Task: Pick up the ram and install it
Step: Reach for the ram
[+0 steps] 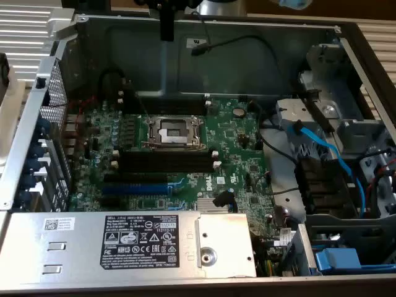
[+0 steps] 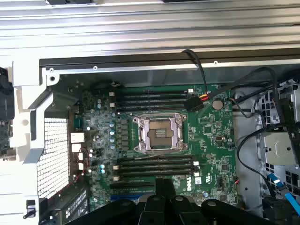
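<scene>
Gripper (image 1: 167,32): claw pinched closed, nothing seen between tips. Hangs high over case (image 1: 260,62), likely to stay clear of walls.
Ram: whereabouts cannot tell.
Slots (image 1: 164,159) on motherboard (image 1: 244,142): look bare, white clips (image 1: 214,154) at ends, apparently awaiting stick.

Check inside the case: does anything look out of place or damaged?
A loose black cable hangs inside the case, its plug free and seemingly unconnected. In the wrist view it crosses the end of one bank of memory slots. The processor socket sits empty. No damage shows.
</scene>
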Controlling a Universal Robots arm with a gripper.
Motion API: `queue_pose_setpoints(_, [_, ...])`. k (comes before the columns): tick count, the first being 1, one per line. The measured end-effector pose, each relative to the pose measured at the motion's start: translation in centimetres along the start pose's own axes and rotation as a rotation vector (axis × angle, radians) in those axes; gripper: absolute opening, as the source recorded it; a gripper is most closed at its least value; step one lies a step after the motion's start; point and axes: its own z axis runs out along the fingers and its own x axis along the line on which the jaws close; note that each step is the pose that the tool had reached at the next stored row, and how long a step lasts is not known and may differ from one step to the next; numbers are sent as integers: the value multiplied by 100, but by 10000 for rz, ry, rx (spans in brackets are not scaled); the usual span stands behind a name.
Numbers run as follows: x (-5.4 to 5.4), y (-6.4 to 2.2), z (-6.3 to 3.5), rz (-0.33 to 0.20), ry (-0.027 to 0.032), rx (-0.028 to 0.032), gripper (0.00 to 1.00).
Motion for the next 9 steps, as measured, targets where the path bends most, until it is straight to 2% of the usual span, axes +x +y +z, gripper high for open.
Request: queue_pose_setpoints(9, [0, 0, 0, -1, 0, 0, 10])
